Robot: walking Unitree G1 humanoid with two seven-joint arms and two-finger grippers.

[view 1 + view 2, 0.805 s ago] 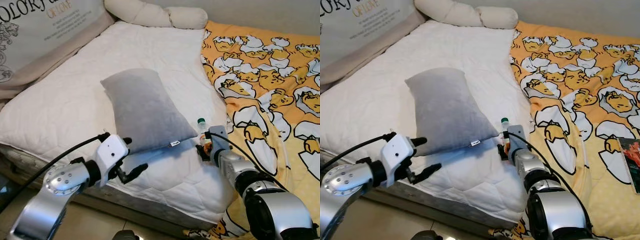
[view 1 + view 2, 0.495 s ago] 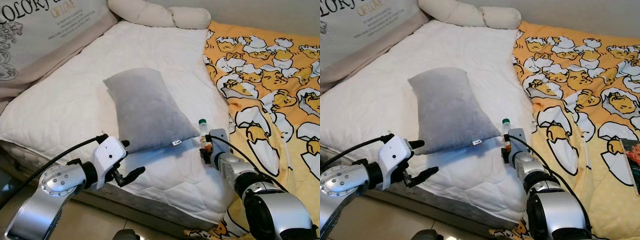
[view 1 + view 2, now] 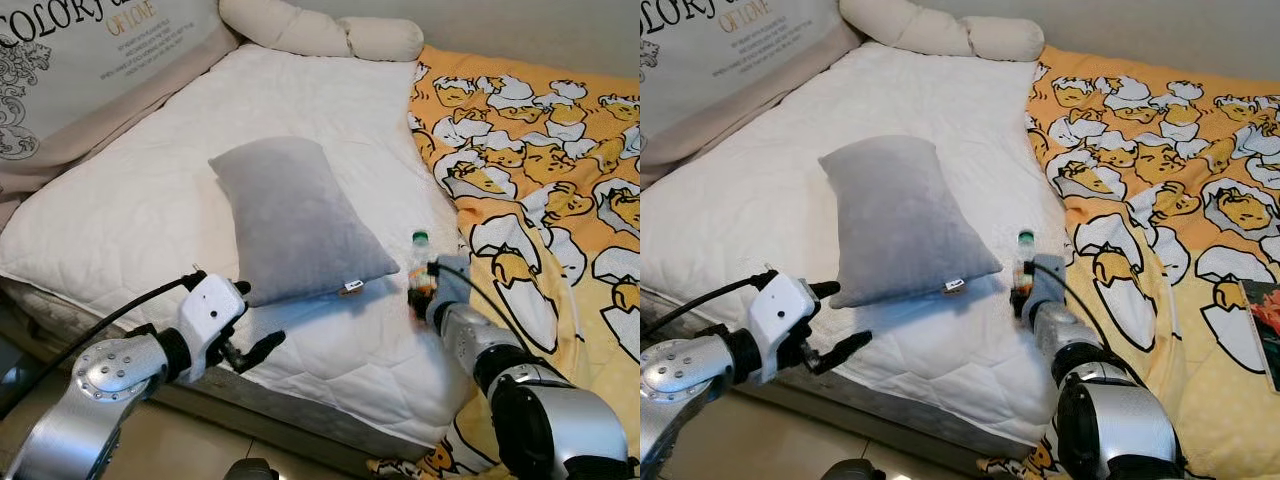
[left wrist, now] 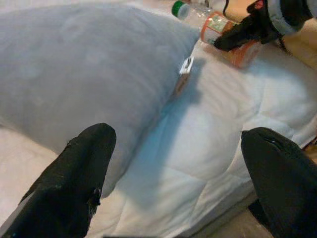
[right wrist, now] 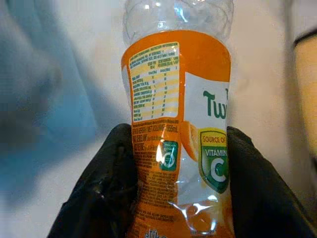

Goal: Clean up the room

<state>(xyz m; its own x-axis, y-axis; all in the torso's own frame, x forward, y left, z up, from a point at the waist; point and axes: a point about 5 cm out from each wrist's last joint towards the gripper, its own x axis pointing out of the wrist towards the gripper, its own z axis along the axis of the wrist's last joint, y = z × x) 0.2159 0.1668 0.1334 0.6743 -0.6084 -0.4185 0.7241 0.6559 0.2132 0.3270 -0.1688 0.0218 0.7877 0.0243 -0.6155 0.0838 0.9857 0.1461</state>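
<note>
Left eye: right hand clamped on a bottle, green cap at the far end, lying on the white quilt right at its seam with the yellow blanket. Grey pillow lies just beside the bottle. Left hand fingers spread, holding nothing, at the bed's near edge just below the pillow's corner.

Right eye: same layout. Bottle on its side between pillow and blanket. Book at the far right edge on the blanket.

Left wrist: two black fingers wide apart over the quilt, pillow ahead, its tag at the edge. Beyond it, the bottle in the right hand.

Right wrist: fingers pressed on both sides of the bottle's orange label, clear neck above.
</note>
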